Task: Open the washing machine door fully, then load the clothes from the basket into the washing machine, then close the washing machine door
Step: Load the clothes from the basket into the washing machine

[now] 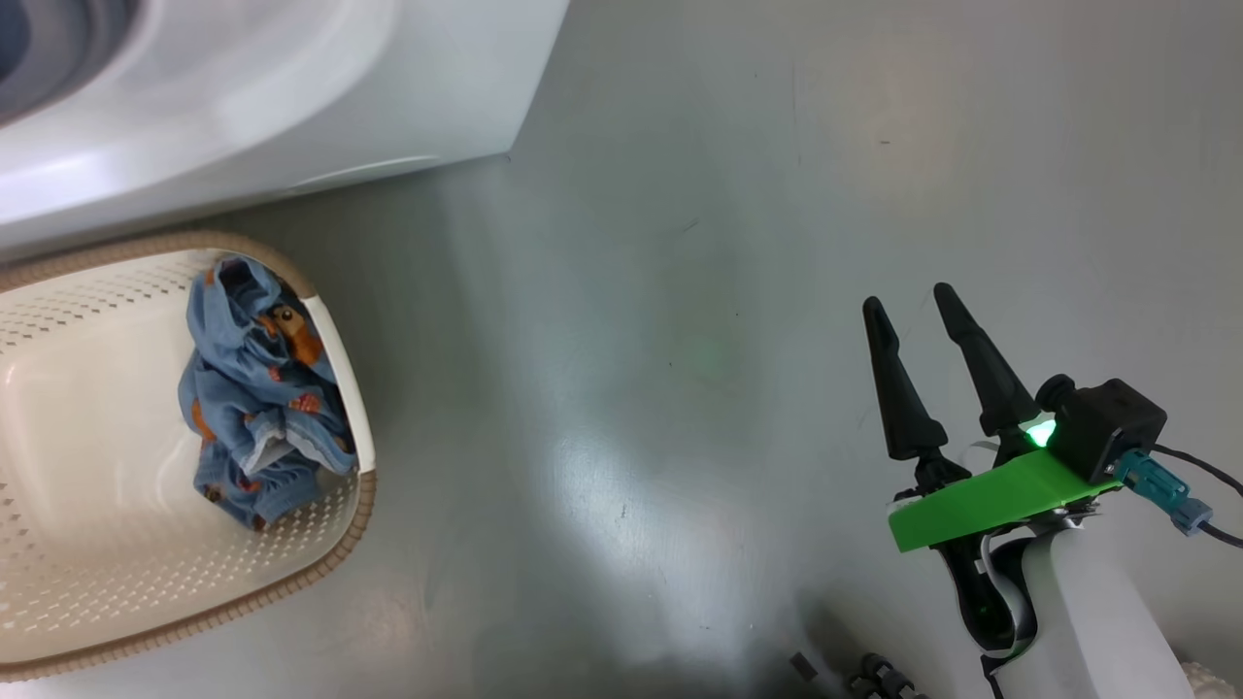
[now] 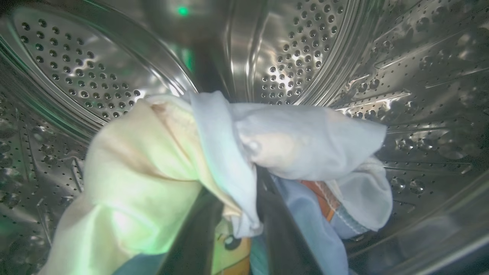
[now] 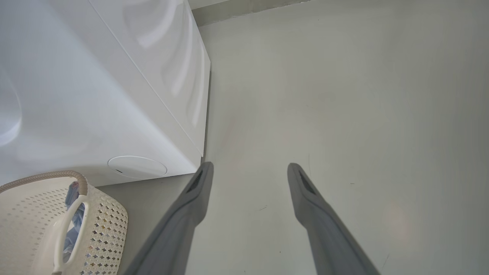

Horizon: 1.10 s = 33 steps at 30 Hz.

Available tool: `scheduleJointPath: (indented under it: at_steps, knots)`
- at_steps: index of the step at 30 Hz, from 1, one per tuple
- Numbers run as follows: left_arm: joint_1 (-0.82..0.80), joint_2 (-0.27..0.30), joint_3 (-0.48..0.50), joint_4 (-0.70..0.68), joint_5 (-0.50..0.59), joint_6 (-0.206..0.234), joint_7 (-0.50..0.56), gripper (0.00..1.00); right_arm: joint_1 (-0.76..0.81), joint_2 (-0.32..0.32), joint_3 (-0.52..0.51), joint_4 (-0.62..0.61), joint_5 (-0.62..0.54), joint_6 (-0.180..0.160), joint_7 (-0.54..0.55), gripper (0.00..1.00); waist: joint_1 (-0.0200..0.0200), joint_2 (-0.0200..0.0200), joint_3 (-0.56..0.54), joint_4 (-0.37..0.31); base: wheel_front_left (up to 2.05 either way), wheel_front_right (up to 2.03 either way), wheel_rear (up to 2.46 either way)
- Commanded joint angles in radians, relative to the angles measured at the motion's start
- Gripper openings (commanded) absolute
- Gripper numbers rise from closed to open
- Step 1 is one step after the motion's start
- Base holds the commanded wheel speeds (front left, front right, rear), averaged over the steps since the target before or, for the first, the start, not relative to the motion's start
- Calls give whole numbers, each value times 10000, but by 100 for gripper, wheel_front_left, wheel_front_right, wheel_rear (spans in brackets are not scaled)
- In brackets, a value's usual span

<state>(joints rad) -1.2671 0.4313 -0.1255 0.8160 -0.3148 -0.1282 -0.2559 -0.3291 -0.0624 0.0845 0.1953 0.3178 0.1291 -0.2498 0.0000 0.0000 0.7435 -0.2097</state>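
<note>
Step in hand, as we judge it: leave the first garment in the drum; first of two loads.

Left pincer is deep inside the washer, perforated steel all round it. The cream garment (cream, pale blue, a bit of orange) drapes over both dark fingers and hides their tips. A fold hangs in the gap between them. We cannot tell whether the tips pinch the cloth or stand apart.

Doing it well, our view:
- part the fingers wide before pulling back, so the fold between them slips free
- the cloth lies over the fingers and may snag and ride out with the arm; a small dip toward the drum floor should shed it
- withdraw straight along the fingers' own line
- check that the cloth lies wholly inside, not across the drum mouth, or the door may not shut later

Left to do: the blue garment with orange prints sits bunched against the right end of the basket. The basket stands on the floor, just in front of the washer. It needs a second trip; the door comes last.

Arm pose: left arm reaches into the drum, fingers pointing at its back wall. Right pincer hangs over bare floor, well right of the basket, fingers spread wide, holding nothing, pointing up the head view
</note>
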Motion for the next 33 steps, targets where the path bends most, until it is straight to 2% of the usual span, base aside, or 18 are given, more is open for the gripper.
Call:
scheduleJointPath:
  at_steps: [1, 11, 19, 26, 33]
  knots:
    - [-33, 542, 258, 44, -77, -17, -56, 100, 214, 45, 208, -122, -23, 16, -120, 100, 0, 0, -53, 24, 0, 0, 0]
    - [272, 67, 444, 542, -173, 45, -58, 100, 158, 57, 47, -52, -77, 16, -120, 100, 0, 0, -590, 304, 0, 0, 0]
    - [1229, -354, 669, 285, -209, 117, -58, 100, 248, -71, -44, 141, -99, 16, -120, 100, 0, 0, -1365, 588, 0, 0, 0]
    - [2545, -685, 915, -381, -118, 203, -58, 100, 347, -143, 22, 314, -74, 16, -120, 100, 0, 0, -2229, 864, 0, 0, 0]
    - [4467, -890, 1388, -1673, 43, 413, -58, 100, 527, -123, 43, 439, -40, 16, -120, 100, 0, 0, -3135, 1054, 0, 0, 0]
